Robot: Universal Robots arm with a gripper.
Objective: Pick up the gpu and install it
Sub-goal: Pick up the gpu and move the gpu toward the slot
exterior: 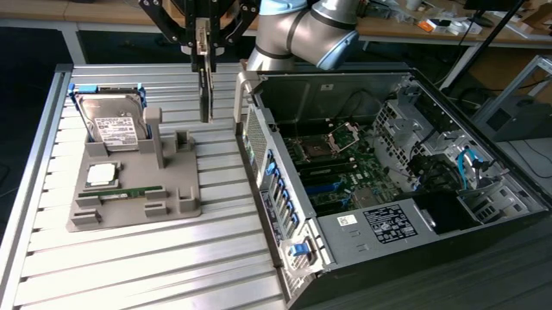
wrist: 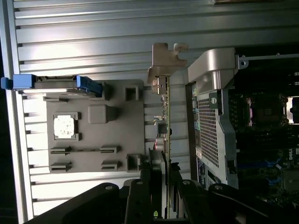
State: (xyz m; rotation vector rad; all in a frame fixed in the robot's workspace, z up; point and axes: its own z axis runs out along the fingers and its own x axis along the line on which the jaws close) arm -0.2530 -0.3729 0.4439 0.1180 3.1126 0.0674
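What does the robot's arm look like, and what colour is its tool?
The arm is made of fat, round, shiny silver-grey tubes, with a light blue cap on one joint. The tool is black. It is built from thin bars joined with small round bolts, a bit like a tiny crane, and it gets narrower toward its tip.

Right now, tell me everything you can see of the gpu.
The gpu is a thin flat card, dark and edge-on, with small components along its edge in the wrist view. A pale metal bracket with a bent tab caps one end. It hangs upright from the gripper, which clamps its upper end. It is in the air over the slatted table, between the grey holder and the open case, and appears to touch nothing else.
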